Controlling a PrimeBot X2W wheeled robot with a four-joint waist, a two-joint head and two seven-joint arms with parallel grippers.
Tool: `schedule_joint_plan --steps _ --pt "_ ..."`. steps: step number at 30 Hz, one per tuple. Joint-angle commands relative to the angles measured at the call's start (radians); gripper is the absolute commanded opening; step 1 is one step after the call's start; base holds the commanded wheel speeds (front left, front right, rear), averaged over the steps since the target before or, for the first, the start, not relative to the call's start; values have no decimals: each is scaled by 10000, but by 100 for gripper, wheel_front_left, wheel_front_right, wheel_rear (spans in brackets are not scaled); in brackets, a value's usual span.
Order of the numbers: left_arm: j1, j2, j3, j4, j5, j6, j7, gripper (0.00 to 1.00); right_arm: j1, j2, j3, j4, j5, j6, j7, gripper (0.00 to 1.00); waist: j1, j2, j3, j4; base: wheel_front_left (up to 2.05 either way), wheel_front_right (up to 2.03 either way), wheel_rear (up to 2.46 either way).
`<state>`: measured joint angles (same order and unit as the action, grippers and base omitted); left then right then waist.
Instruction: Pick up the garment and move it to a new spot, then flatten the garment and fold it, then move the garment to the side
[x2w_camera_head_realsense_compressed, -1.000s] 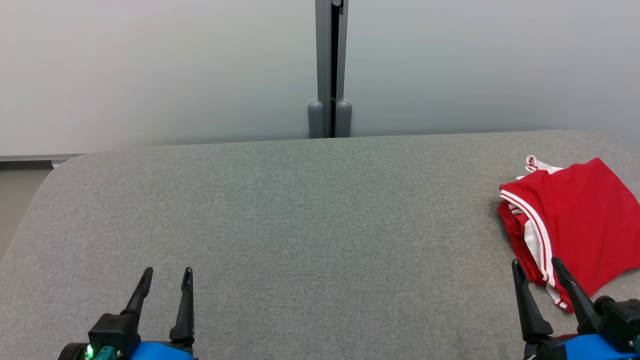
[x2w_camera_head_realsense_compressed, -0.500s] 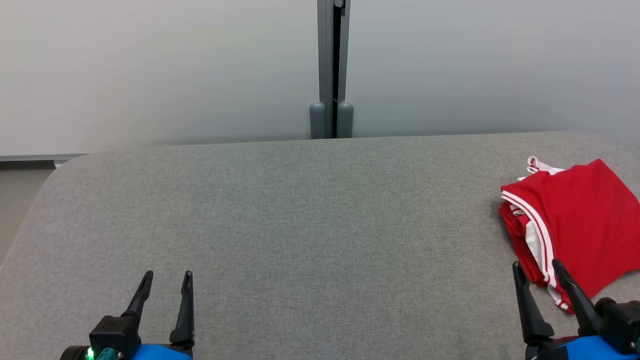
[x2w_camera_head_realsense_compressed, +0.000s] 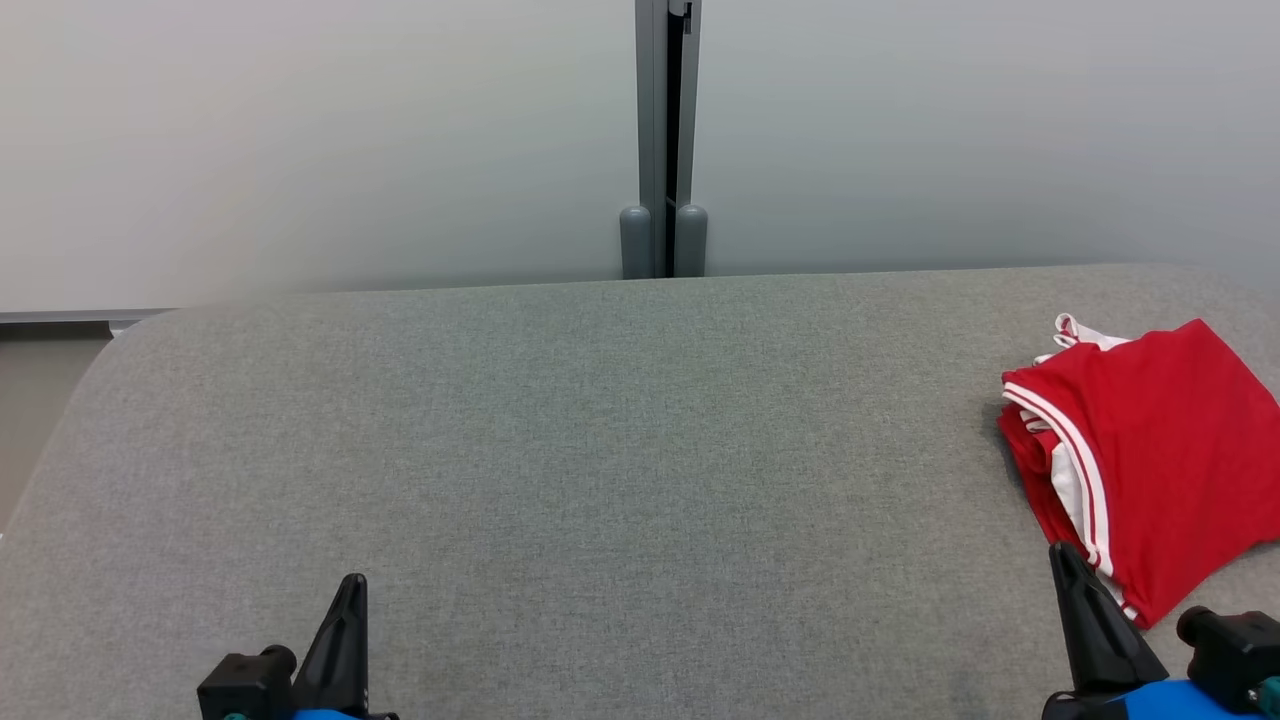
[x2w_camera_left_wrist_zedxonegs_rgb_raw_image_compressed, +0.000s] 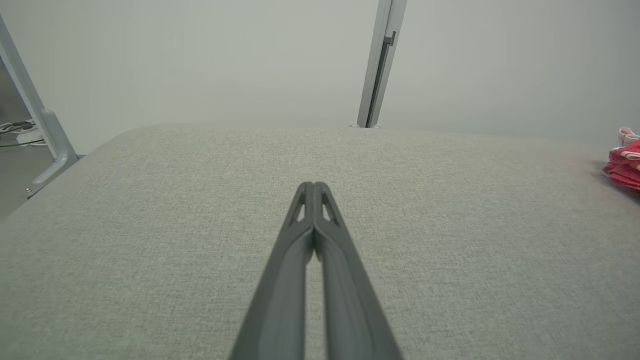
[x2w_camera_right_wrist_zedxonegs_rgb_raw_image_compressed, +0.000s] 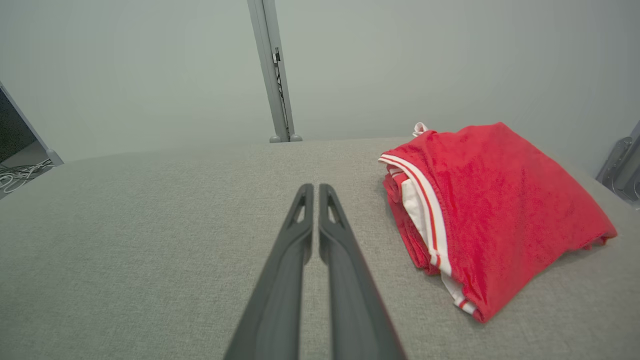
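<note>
The garment (x2w_camera_head_realsense_compressed: 1150, 440) is red with white stripes and lies folded at the right side of the grey padded table (x2w_camera_head_realsense_compressed: 600, 440); it is also in the right wrist view as the garment (x2w_camera_right_wrist_zedxonegs_rgb_raw_image_compressed: 490, 210) and at the far right edge of the left wrist view as the garment (x2w_camera_left_wrist_zedxonegs_rgb_raw_image_compressed: 625, 165). My left gripper (x2w_camera_head_realsense_compressed: 345, 600) is shut at the lower left, with its fingers (x2w_camera_left_wrist_zedxonegs_rgb_raw_image_compressed: 314, 200) pressed together over bare table and nothing between them. My right gripper (x2w_camera_head_realsense_compressed: 1065, 565) is shut just left of the garment's near corner, its fingers (x2w_camera_right_wrist_zedxonegs_rgb_raw_image_compressed: 314, 200) together, holding nothing.
A pale wall with a grey vertical post (x2w_camera_head_realsense_compressed: 662, 140) runs behind the table. A metal frame leg (x2w_camera_left_wrist_zedxonegs_rgb_raw_image_compressed: 45, 130) and cables stand off the table's left side. Another metal bracket (x2w_camera_right_wrist_zedxonegs_rgb_raw_image_compressed: 622, 165) sits past the garment on the right.
Both grippers went from open to shut and have stayed about where they were. The garment has not moved.
</note>
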<state>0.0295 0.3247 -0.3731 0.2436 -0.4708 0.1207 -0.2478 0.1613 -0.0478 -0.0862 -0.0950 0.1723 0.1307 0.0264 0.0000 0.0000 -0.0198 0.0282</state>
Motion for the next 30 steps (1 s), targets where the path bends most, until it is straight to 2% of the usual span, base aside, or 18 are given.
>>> schedule_joint_plan --steps 1,13,30 --pt "-113 -16 191 -112 -408 -93 107 0 -95 -15 7 -22 529 0 2 0 0 0 5 -6 0 0 0" --pt "-358 -421 924 -63 -2241 -489 651 0 -551 -82 22 538 2863 0 100 0 0 0 26 -33 0 0 0" --pt "-629 -926 1811 -43 -4409 -970 1311 0 -1068 -131 22 1194 5605 0 223 0 0 0 57 -71 0 0 0"
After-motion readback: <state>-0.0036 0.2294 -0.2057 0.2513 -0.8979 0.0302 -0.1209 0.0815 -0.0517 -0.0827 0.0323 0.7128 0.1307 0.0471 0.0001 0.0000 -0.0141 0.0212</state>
